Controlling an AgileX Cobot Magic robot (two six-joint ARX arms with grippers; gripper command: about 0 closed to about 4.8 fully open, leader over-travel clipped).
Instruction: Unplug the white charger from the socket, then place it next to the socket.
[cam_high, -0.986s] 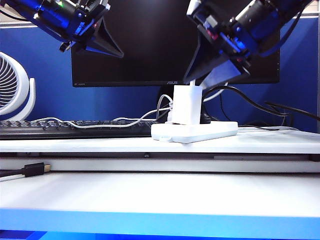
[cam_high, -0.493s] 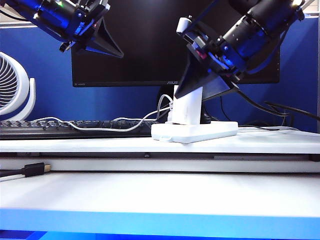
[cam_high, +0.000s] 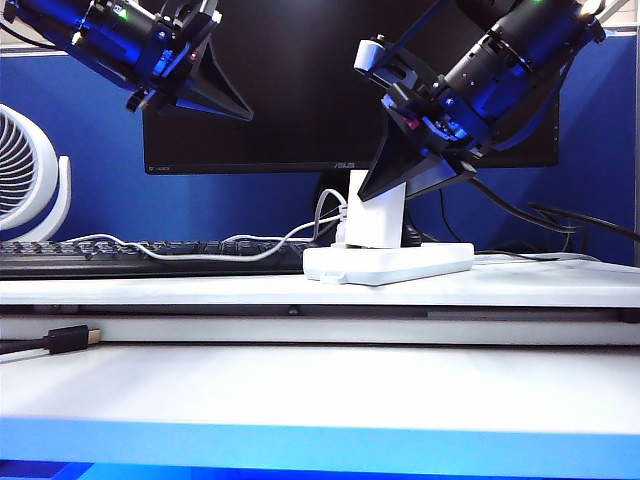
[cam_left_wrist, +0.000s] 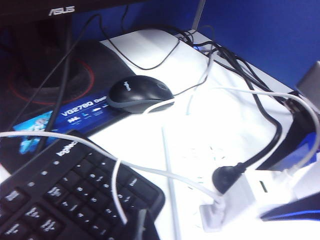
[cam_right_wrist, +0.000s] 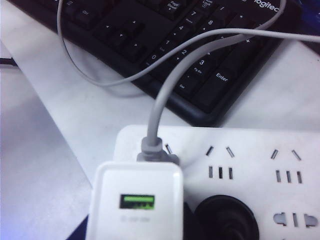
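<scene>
White charger (cam_high: 376, 218), seated in socket (cam_high: 390, 264), is straddled by right gripper (cam_high: 400, 185) fingers, grip unconfirmed; straight upward pull needed. Left gripper (cam_high: 205, 90) is parked high, fingers shut.

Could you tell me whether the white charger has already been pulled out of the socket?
No, in the exterior view the white charger stands upright, seated in the socket, with the right gripper down around its top.
</scene>
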